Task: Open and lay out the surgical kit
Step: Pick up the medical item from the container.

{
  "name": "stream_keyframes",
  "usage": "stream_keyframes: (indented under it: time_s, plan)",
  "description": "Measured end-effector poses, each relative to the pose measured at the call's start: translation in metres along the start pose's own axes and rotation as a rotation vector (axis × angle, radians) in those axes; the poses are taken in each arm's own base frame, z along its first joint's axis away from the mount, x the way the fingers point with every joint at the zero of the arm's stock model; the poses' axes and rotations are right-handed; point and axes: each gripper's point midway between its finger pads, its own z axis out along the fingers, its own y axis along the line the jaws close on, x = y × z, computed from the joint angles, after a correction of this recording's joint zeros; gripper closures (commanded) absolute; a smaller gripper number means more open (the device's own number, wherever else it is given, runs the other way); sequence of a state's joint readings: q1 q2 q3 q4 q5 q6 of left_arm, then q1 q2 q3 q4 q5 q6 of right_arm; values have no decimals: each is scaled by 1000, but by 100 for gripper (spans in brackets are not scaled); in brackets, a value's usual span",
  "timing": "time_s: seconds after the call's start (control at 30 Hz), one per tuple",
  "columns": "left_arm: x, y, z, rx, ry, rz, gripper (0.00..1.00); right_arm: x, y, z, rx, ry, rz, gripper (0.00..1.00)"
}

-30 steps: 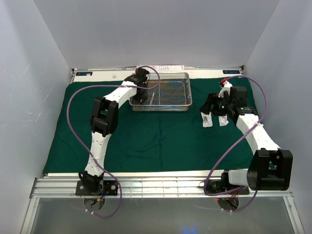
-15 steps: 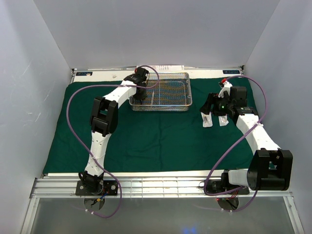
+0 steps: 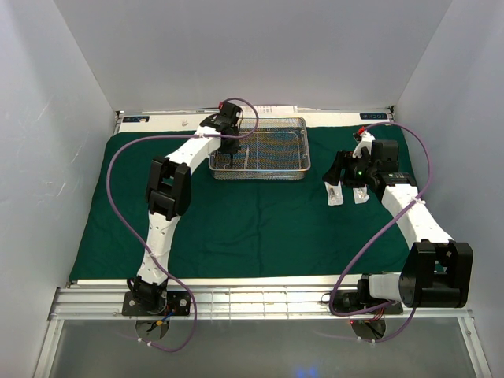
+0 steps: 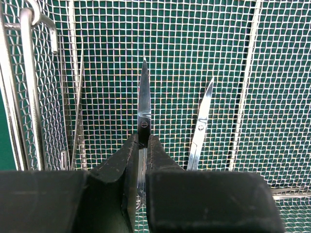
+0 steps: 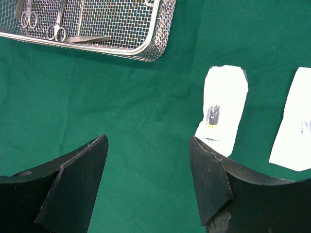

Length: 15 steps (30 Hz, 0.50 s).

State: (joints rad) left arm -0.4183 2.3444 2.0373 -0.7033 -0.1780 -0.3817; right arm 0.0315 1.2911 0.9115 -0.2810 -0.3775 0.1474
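The dark green cloth (image 3: 252,228) lies spread flat. The silver wire-mesh tray (image 3: 304,150) stands on it at the back. My left gripper (image 3: 230,153) reaches into the tray's left part. In the left wrist view it (image 4: 142,145) is shut on a small scissors (image 4: 144,97), blades pointing away. A second scissors (image 4: 201,124) lies beside it on the mesh, and thin tweezers (image 4: 74,97) lie to the left. My right gripper (image 5: 148,145) is open and empty above the cloth. Two white packets (image 5: 223,104) (image 5: 296,126) lie on the cloth just beyond it.
The tray's wire handle (image 4: 29,73) is at the left of the left wrist view. The tray's near corner (image 5: 155,48) shows in the right wrist view. Grey walls close in the left, right and back. A metal rail (image 3: 260,299) runs along the near edge.
My left wrist has risen a little and shifted slightly back, still over the tray's left part. The right arm has not moved.
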Motion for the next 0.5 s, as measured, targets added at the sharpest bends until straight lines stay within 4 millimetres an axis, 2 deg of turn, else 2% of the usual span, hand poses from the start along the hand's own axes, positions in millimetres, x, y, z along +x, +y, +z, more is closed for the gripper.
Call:
stream_keyframes:
  time_s: [0.23, 0.5]
  plan:
    - [-4, 0, -2, -3, -10, -1, 100, 0, 0, 0, 0, 0, 0, 27]
    - [-38, -2, -28, -4, -94, -10, 100, 0, 0, 0, 1, 0, 0, 27]
